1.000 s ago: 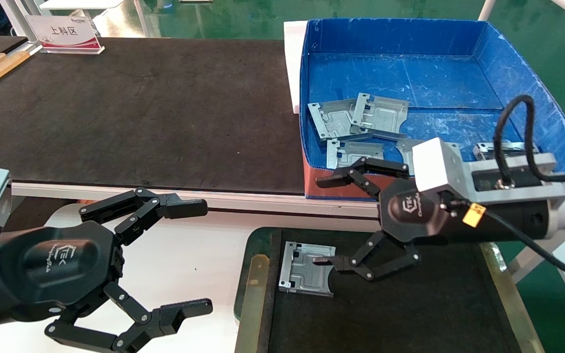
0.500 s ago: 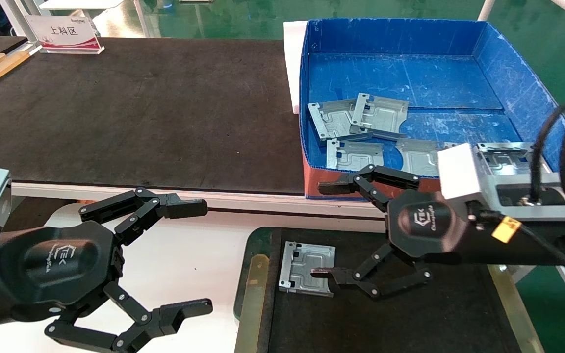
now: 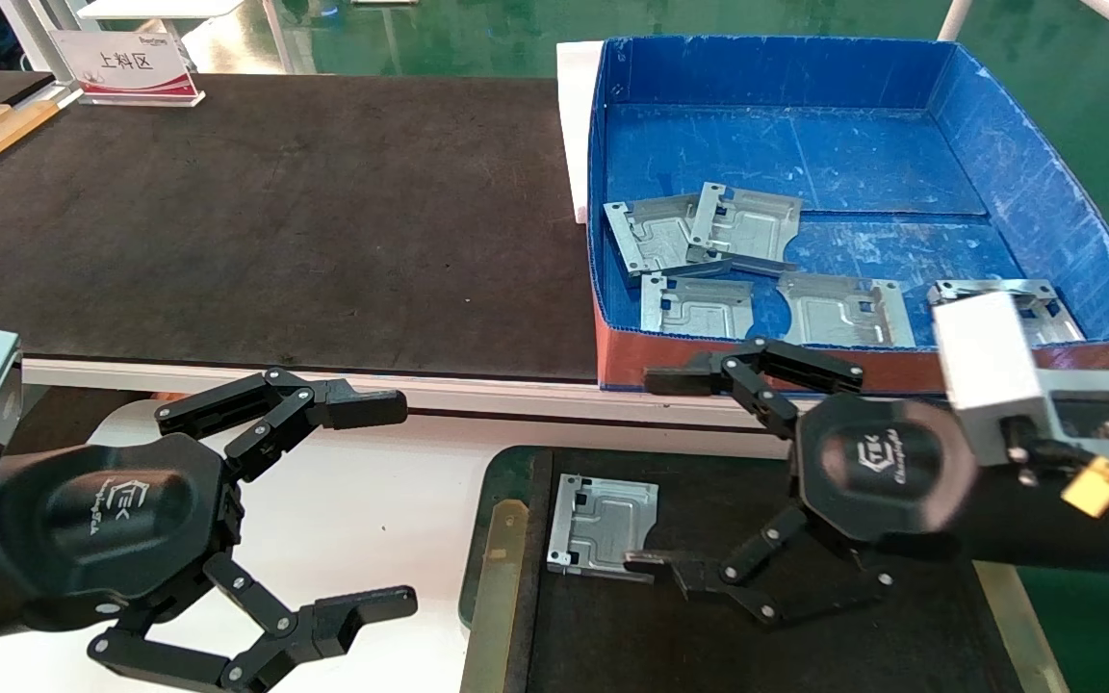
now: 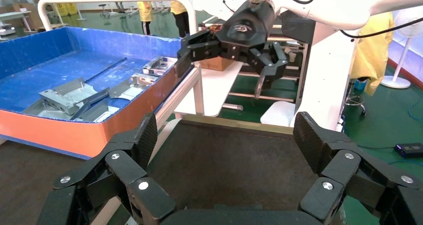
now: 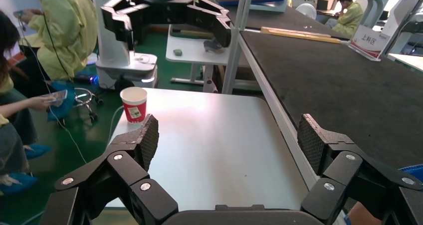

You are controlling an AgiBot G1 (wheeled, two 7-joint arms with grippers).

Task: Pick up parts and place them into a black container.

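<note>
One silver-grey part (image 3: 603, 525) lies flat at the left end of the black container (image 3: 805, 654), a shallow tray with a brass side strip. My right gripper (image 3: 658, 472) hangs over the tray, just right of that part, open and empty. Its lower fingertip is by the part's near right corner. It also shows in the left wrist view (image 4: 221, 76). Several more parts (image 3: 699, 231) lie in the blue box (image 3: 805, 144) behind the tray. My left gripper (image 3: 391, 505) is open and empty over the white table, left of the tray.
The blue box with its red-brown front stands on the wide black tabletop (image 3: 275, 221). A white table (image 5: 209, 150) carries a red paper cup (image 5: 133, 104) at its far corner. A sign (image 3: 126, 65) stands at the back left.
My right gripper has drawn back to the right and toward me, away from the part in the tray, staying open. The part stays put. The left arm has not moved.
</note>
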